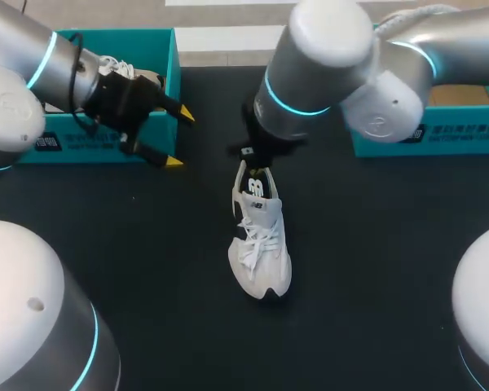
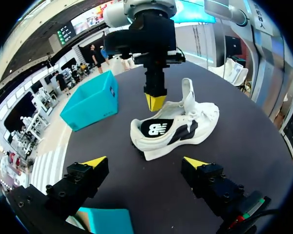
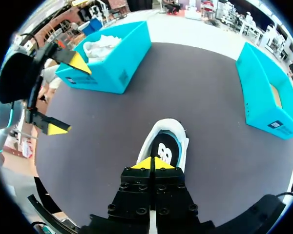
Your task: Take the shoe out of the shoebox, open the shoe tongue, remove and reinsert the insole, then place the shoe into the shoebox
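The shoe (image 1: 261, 244) lies on its sole at the middle of the dark table (image 1: 375, 269), outside both boxes, toe toward the robot, its tongue (image 2: 187, 92) standing up. The right gripper (image 3: 154, 163) hangs over the heel opening with its fingers pressed together, just above the black insole (image 3: 166, 151) (whether they pinch it I cannot tell). The left gripper (image 1: 178, 138) hovers spread wide, holding nothing, off to the shoe's side by the left shoebox (image 1: 173, 73), which has something white in it. The right shoebox (image 1: 383, 142) stands well apart.
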Robot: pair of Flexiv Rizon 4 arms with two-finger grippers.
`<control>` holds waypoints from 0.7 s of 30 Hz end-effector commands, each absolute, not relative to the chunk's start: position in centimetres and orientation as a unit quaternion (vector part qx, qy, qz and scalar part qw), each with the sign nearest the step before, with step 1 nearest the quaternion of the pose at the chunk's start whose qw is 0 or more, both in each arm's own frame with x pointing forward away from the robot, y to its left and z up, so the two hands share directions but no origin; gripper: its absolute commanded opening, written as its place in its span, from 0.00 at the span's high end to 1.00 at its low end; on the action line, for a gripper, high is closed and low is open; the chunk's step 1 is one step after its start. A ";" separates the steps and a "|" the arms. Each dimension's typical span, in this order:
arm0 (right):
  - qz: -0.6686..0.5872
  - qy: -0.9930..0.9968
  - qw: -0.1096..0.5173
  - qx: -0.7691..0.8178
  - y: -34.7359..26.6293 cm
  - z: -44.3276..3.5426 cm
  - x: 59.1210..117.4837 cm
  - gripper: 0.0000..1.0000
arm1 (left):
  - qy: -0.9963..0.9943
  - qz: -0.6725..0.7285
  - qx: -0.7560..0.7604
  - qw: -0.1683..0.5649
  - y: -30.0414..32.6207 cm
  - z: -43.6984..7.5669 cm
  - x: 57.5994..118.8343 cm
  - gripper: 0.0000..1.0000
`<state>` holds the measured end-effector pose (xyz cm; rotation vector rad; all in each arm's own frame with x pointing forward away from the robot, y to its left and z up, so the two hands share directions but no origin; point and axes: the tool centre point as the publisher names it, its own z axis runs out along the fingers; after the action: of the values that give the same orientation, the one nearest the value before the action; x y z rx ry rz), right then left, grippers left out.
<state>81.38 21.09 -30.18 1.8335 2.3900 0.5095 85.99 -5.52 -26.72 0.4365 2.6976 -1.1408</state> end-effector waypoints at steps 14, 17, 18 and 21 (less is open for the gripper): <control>0.086 0.753 0.073 0.648 21.3 -34.3 81.6 1.00 | 0.908 -0.382 0.148 0.091 -4.1 -25.4 85.2 0.00; 0.059 0.751 0.082 0.652 21.1 -34.6 81.5 1.00 | 0.908 -0.382 0.148 0.091 -4.1 -25.4 85.2 0.00; 0.050 0.751 0.087 0.652 21.0 -34.7 81.4 1.00 | 0.908 -0.382 0.148 0.091 -4.1 -25.4 85.2 0.00; 0.039 0.747 0.088 0.658 20.6 -34.9 81.0 1.00 | 0.908 -0.382 0.148 0.091 -4.1 -25.4 85.2 0.00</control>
<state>81.05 20.17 -34.86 1.9643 2.2414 0.1597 85.28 -4.12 -25.46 0.4379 2.6969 -1.1372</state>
